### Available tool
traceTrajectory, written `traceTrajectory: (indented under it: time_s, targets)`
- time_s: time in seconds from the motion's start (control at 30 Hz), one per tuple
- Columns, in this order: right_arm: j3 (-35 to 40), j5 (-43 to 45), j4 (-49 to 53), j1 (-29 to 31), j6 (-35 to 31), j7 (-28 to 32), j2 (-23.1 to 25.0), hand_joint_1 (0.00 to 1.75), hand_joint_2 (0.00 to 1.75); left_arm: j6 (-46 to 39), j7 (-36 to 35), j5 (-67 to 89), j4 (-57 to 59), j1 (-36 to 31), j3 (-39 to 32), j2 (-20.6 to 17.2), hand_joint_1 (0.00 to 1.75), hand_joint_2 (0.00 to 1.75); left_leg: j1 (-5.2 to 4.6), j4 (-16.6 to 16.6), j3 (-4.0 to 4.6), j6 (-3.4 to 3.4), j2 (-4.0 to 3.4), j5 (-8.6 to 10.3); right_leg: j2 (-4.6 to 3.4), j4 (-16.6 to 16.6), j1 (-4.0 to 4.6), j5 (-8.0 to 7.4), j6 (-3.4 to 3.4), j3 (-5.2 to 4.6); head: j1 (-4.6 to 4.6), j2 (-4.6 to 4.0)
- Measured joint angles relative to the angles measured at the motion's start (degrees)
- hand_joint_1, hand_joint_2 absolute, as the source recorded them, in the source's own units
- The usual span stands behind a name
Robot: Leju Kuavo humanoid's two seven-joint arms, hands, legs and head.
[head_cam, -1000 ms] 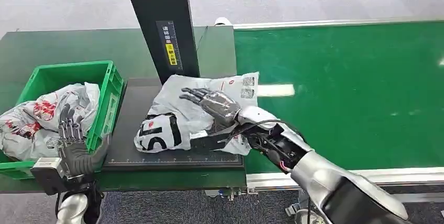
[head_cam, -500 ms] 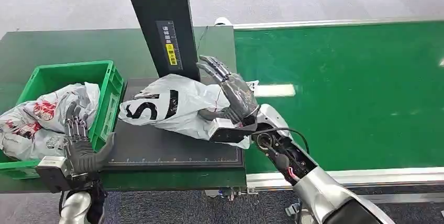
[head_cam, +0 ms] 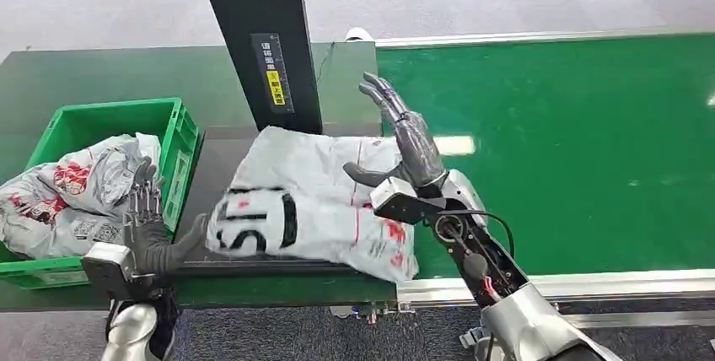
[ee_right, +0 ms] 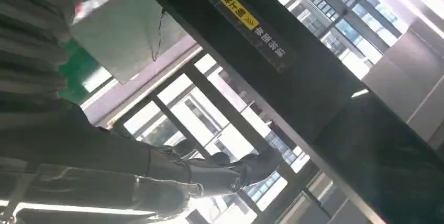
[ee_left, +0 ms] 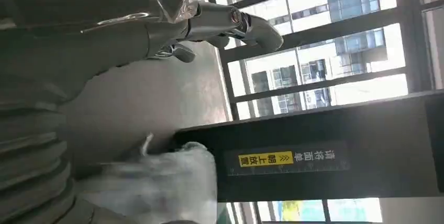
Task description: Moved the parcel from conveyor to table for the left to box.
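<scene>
The parcel (head_cam: 312, 209), a grey-white plastic mailer with black and red print, is still falling, spread out, onto the black plate (head_cam: 211, 167) of the table; its near right corner hangs over the plate's edge. My right hand (head_cam: 405, 142) is raised just right of the parcel, fingers spread and pointing up, holding nothing; its thumb reaches toward the bag. My left hand (head_cam: 152, 226) is open at the plate's near left corner, fingers up, close to the parcel's left end without gripping it. In the left wrist view the parcel (ee_left: 157, 182) is a blurred pale shape.
A green crate (head_cam: 181, 137) with several printed parcels (head_cam: 76, 192) stands left of the plate. A black post (head_cam: 261, 40) with a yellow label rises behind the plate. The green conveyor (head_cam: 573, 150) runs to the right.
The parcel, held up and turning half a second ago, is now falling onto the plate. My right hand let go and rose to the right. My left hand moved right toward the parcel.
</scene>
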State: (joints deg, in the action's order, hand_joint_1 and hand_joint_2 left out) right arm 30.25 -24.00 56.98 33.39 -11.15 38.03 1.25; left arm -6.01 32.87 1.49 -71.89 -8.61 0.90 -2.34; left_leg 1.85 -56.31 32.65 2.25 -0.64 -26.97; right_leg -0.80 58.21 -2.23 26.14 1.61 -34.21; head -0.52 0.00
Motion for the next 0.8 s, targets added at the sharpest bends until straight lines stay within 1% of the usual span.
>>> traceTrajectory:
  time_s: [0.13,0.27,0.47,0.7,0.8]
  targets:
    - [-2.4,3.2,2.8,-1.7,0.3,1.6,0.0,0.00,1.75,0.0,0.0,0.2,0.0,0.0,0.7,0.0,0.00,1.75,0.00,0.0,0.01,0.00,0.00,0.00,0.00,0.0,0.00,0.00,0.00,0.00,0.00,0.00]
    - [-3.4,4.0,4.4,-2.1,3.9,1.2,-0.2,0.00,1.75,0.0,0.1,0.2,0.3,-0.6,1.0,0.0,0.00,1.75,0.00,0.0,0.00,0.00,-0.02,0.00,0.00,0.0,0.00,0.00,0.00,0.00,0.00,0.00]
    - [-5.0,5.2,5.7,-2.5,1.9,1.9,-0.2,0.00,1.75,-1.2,0.6,2.2,0.5,-0.7,1.3,-0.1,0.00,1.75,0.00,0.0,0.00,0.00,-0.02,0.00,0.00,0.0,0.00,0.00,0.00,0.00,0.00,0.00]
    - [-8.0,8.5,7.6,-2.7,1.4,1.6,-0.2,0.00,1.75,-6.6,1.3,16.9,1.1,-1.4,5.4,-1.5,0.00,1.75,-0.01,0.0,0.00,0.00,0.00,0.00,0.00,0.0,-0.01,0.00,0.00,0.00,0.00,0.00]
    - [-8.9,9.2,7.6,-2.7,1.7,1.6,-0.2,0.00,1.75,-7.4,0.7,27.3,1.9,-2.4,9.3,-2.4,0.00,1.75,-0.01,0.0,0.00,0.00,0.04,0.00,0.01,0.0,-0.01,0.00,0.00,0.03,-0.02,0.00]
